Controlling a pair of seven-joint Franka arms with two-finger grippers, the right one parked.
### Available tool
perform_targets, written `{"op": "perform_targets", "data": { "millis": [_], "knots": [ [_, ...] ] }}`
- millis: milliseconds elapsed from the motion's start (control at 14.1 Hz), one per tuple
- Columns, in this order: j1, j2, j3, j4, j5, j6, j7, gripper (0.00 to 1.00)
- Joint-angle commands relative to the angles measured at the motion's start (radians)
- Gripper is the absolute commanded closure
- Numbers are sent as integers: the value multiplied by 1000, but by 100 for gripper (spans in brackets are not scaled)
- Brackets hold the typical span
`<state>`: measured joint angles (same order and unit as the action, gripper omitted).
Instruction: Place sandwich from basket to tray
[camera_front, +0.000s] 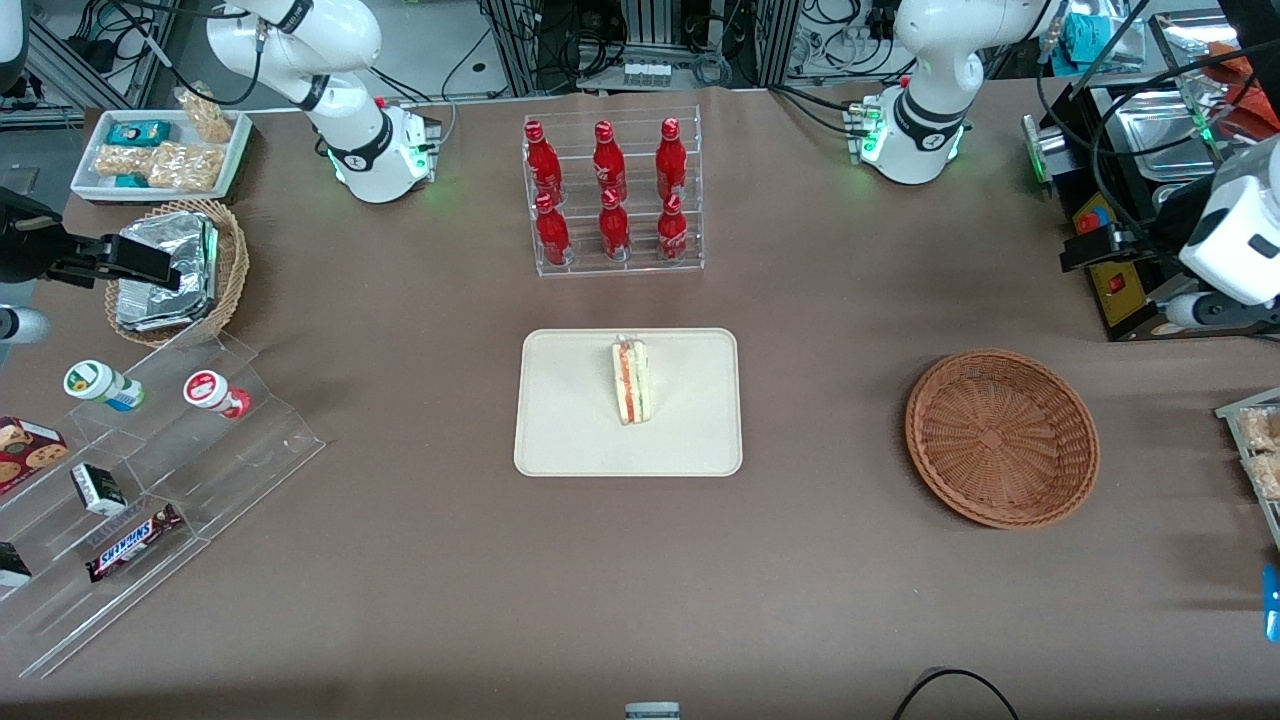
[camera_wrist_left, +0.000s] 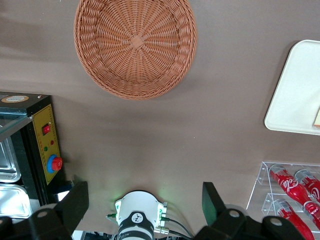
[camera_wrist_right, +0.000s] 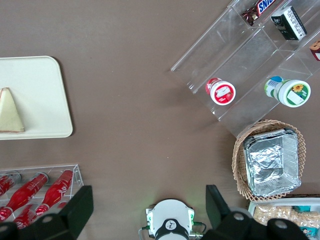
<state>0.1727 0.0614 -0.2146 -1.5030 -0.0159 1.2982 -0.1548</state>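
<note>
Basket (camera_front: 1002, 436) empty; sandwich (camera_front: 631, 381) on tray (camera_front: 570, 410); pincer (camera_wrist_left: 145, 200) open.

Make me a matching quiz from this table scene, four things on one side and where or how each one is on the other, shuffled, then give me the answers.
Things:
1. sandwich
2. basket
3. bottles
4. end effector

Places or states:
A. holds nothing, toward the working arm's end of the table
B. open, raised above the table with nothing between its fingers
C. lying on the tray
D. in a clear rack, farther from the front camera than the tray

Pairs: 1-C, 2-A, 3-D, 4-B
</note>
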Motion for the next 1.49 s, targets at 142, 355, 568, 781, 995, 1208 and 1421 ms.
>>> {"op": "perform_targets", "data": {
  "millis": [142,355,568,781,995,1208,1421],
  "knots": [
    [11,-40,-14,-42,11,36,-73,0],
    [11,-38,-19,-42,8,55,-146,0],
    [11,-34,-19,-40,7,55,-149,0],
    [11,0,-20,10,4,52,-149,0],
    [10,40,-20,53,5,50,-155,0],
    [10,41,-22,53,5,52,-155,0],
    [8,43,-22,53,5,52,-155,0]
  ]
}}
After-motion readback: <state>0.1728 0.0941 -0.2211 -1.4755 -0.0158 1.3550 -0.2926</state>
